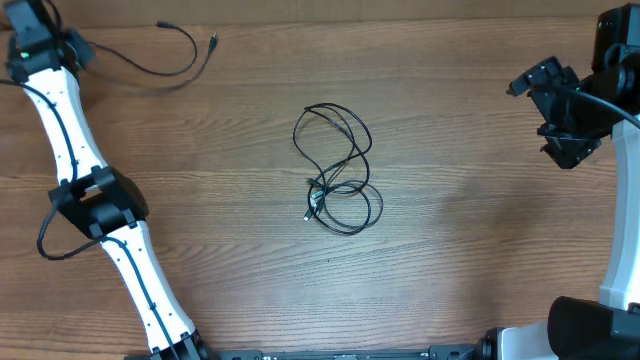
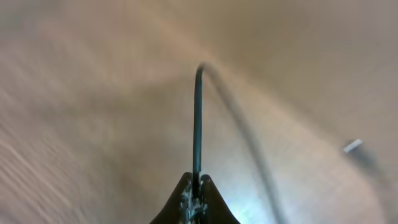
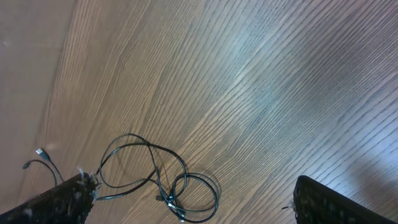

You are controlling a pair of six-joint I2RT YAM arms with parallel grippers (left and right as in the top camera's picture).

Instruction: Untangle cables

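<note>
Lying in a looped knot mid counter (image 1: pixel 470 260): tangled cables (image 1: pixel 338 172). Separate cable (image 1: pixel 170 55) by far left corner. Only the left wrist view shows the left hand (image 2: pixel 194 185) pinched tight on that cable; overhead hides the grip. Right hand (image 3: pixel 193 186) spread wide, holding nothing, near right edge.

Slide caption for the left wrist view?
Left gripper shut on a thin black cable, wood table blurred behind.
</note>
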